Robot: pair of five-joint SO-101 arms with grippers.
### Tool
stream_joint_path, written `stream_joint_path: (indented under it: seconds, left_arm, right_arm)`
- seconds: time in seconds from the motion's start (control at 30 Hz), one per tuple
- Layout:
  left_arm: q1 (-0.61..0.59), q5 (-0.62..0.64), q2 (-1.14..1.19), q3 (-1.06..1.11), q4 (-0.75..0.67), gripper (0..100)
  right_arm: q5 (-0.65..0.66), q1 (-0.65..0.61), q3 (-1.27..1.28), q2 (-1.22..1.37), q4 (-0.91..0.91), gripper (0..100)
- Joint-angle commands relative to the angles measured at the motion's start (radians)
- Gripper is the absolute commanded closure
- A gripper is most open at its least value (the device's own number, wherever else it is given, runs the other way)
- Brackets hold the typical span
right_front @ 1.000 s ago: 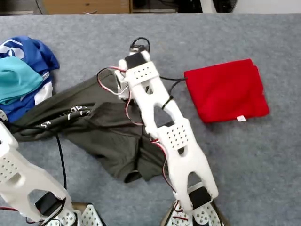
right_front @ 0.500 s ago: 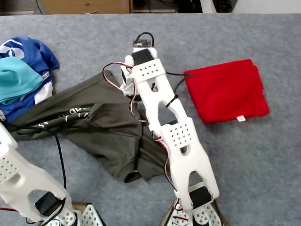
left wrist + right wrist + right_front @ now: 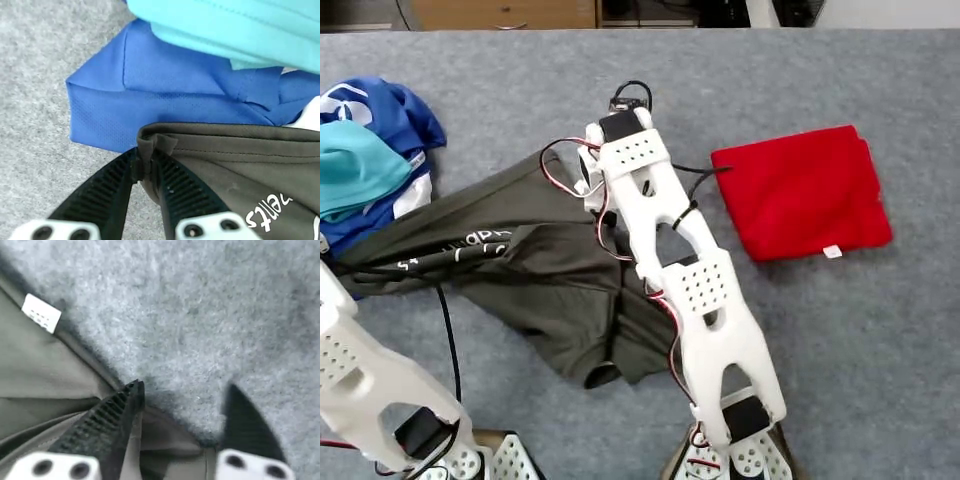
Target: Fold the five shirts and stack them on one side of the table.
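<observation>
A dark olive shirt (image 3: 550,290) lies spread and rumpled across the middle of the grey table (image 3: 820,350), reaching from the centre out to the left edge. A red shirt (image 3: 800,190) lies folded into a neat square toward the right edge, well apart from the olive one. At the far left corner a blue shirt (image 3: 380,105) sits in a heap with a teal shirt (image 3: 355,170) on top of it; the olive shirt's stretched end touches the blue one.

The left arm (image 3: 360,370) rises from the near left corner and runs off the left edge. Its wrist view shows the left gripper (image 3: 145,162) with its jaws pressed together on a small fold of the olive shirt's hem, just beside the blue shirt.

The right arm (image 3: 670,250) stretches from the near edge to the centre of the table. The right gripper (image 3: 185,390) stands at the olive shirt's far edge with its jaws apart: one finger (image 3: 117,415) rests on the cloth, the other on the bare table beside it. A small white tag (image 3: 41,313) is sewn on the olive cloth nearby.
</observation>
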Motion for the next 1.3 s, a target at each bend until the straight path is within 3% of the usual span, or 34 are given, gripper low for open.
stream_joint_path:
  seconds: [0.0, 0.27, 0.5, 0.7, 0.97, 1.13, 1.27]
  left_arm:
    - [-0.008, -0.008, -0.061, -0.003, -0.008, 98]
    - [-0.008, -0.008, -0.065, -0.006, -0.009, 98]
    - [-0.008, -0.008, -0.059, -0.005, -0.009, 98]
    - [-0.006, -0.008, -0.058, -0.005, -0.009, 98]
    - [-0.015, -0.008, -0.058, -0.003, -0.008, 98]
    - [-0.015, -0.008, -0.061, -0.003, -0.008, 98]
    - [-0.012, -0.009, -0.062, -0.003, -0.005, 98]
  right_arm:
    - [-0.006, -0.027, -0.048, -0.102, 0.020, 82.7]
    - [-0.055, -0.076, -0.033, -0.162, 0.023, 78.1]
    - [-0.057, -0.096, 0.153, -0.156, 0.003, 78.3]
    - [-0.044, -0.097, 0.134, -0.117, -0.017, 92.1]
    - [-0.055, -0.099, 0.124, -0.033, -0.012, 83.2]
    - [-0.035, -0.094, 0.113, -0.030, -0.017, 93.6]
    - [0.008, -0.093, 0.079, -0.027, -0.014, 95.1]
